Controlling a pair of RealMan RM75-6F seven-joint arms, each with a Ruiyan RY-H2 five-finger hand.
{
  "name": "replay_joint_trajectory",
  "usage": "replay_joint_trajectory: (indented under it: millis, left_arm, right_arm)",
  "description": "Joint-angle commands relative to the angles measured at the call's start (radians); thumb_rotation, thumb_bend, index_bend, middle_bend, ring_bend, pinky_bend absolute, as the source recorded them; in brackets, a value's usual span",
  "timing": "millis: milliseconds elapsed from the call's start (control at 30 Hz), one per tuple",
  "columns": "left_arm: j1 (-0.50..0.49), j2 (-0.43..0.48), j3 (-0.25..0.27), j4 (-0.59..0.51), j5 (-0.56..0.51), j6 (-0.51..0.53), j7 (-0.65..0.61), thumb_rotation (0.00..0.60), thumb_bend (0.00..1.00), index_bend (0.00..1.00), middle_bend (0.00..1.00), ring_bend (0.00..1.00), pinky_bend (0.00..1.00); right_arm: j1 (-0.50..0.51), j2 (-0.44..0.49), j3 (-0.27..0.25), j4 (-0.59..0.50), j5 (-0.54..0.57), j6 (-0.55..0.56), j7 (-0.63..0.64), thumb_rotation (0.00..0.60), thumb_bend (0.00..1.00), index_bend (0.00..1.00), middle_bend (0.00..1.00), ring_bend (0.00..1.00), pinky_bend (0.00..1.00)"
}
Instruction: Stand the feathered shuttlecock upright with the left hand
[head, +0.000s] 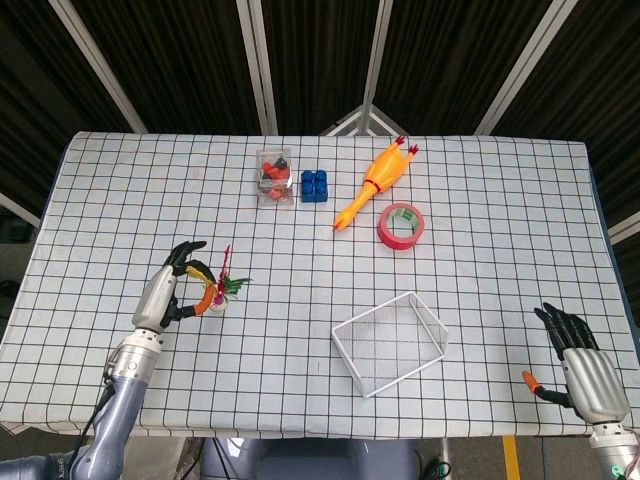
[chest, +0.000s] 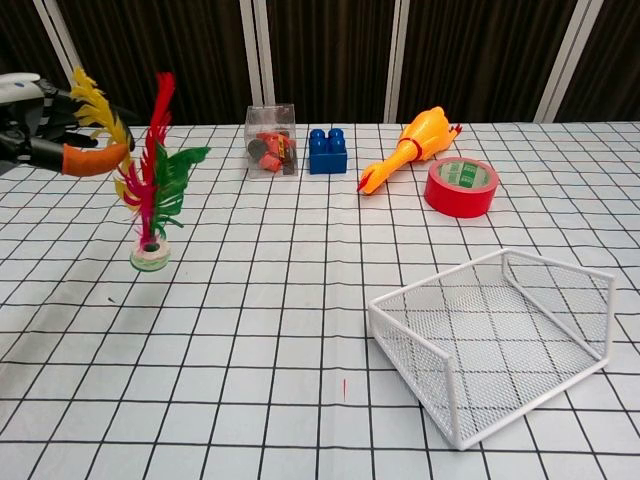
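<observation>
Multicoloured feathered shuttlecock is hanging upright just off the table; left hand, at its nine o'clock, is pinching a yellow plume. Featherlight, tippy: release gently.

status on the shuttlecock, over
Left hand touching yellow feathers. Red, green and yellow feathered shuttlecock held upright just off the table. Right hand idle, open. Nothing in the way.

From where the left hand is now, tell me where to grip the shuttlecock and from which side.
Grip the feathers just above the base, coming from the robot's left, where the left hand already is. The shuttlecock is held upright just off the table; low on the plume the feathers bunch into a narrow stem, so it probably tips less than at the splayed tips.
</observation>
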Motion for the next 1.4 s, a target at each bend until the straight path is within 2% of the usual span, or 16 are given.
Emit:
replay_joint_trajectory:
  millis: [33, 400, 667, 833, 1000, 1100, 1200, 1400]
  left_arm:
    - [0.012, 0.014, 0.01, 0.026, 0.016, -0.023, -0.038, 0.6, 0.62, 0.54, 0.12, 0.0, 0.0]
    - [0.021, 0.005, 0.042, 0.112, 0.068, -0.076, -0.158, 0.6, 0.62, 0.54, 0.12, 0.0, 0.0]
    - [0.025, -0.012, 0.07, 0.164, 0.086, -0.097, -0.184, 0.6, 0.59, 0.53, 0.12, 0.0, 0.0]
    - [0.037, -0.007, 0.083, 0.168, 0.126, -0.088, -0.214, 0.6, 0.46, 0.4, 0.1, 0.0, 0.0]
    - [0.054, 0.025, 0.099, 0.146, 0.168, -0.08, -0.244, 0.6, 0.31, 0.23, 0.04, 0.0, 0.0]
    - [0.068, 0.053, 0.102, 0.117, 0.206, -0.059, -0.271, 0.6, 0.27, 0.12, 0.0, 0.0, 0.0]
    - [0.09, 0.097, 0.112, 0.088, 0.281, -0.005, -0.261, 0.6, 0.27, 0.07, 0.0, 0.0, 0.0]
    - [0.157, 0.2, 0.164, 0.07, 0.435, 0.13, -0.174, 0.6, 0.26, 0.07, 0.0, 0.0, 0.0]
  right_arm:
    - [0.0, 0.0, 0.0, 0.0, 0.001, 0.0, -0.002, 0.6, 0.34, 0.0, 0.0, 0.0, 0.0]
    - [-0.001, 0.0, 0.001, 0.001, 0.001, -0.002, -0.001, 0.6, 0.34, 0.0, 0.0, 0.0, 0.0]
    - [-0.001, -0.002, 0.001, 0.004, 0.001, -0.003, 0.0, 0.6, 0.34, 0.0, 0.0, 0.0, 0.0]
    - [-0.001, -0.002, 0.001, 0.005, -0.001, -0.002, 0.001, 0.6, 0.34, 0.0, 0.0, 0.0, 0.0]
    - [-0.001, -0.001, 0.0, 0.005, -0.002, -0.002, 0.002, 0.6, 0.34, 0.0, 0.0, 0.0, 0.0]
    - [-0.001, -0.001, 0.0, 0.007, -0.004, -0.002, 0.002, 0.6, 0.34, 0.0, 0.0, 0.0, 0.0]
    - [0.0, -0.001, 0.0, 0.008, -0.005, -0.003, 0.001, 0.6, 0.34, 0.0, 0.0, 0.0, 0.0]
    - [0.0, -0.001, 0.0, 0.012, -0.008, -0.001, -0.002, 0.6, 0.34, 0.0, 0.0, 0.0, 0.0]
